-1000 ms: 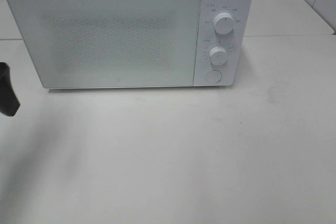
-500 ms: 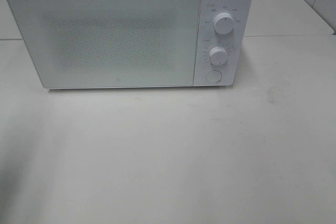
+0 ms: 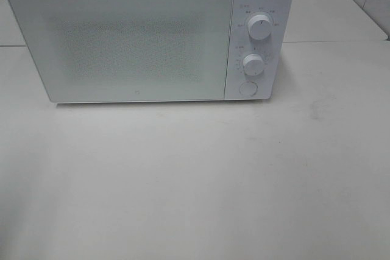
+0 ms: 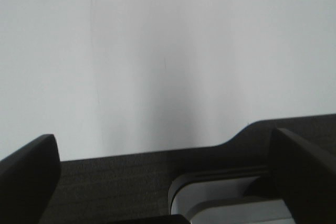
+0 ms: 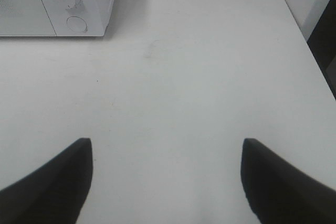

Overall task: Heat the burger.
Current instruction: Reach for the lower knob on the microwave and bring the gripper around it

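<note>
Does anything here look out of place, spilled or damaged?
Nothing stands out. The microwave is shut and stands square on the table, with no spill or damage showing. The burger is in no view.

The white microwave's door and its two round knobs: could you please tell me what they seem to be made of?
The white microwave door: probably glass or glossy plastic, smooth, with a fine dotted screen behind it. The upper round white knob and lower round white knob: likely moulded plastic, satin, with soft highlights.
</note>
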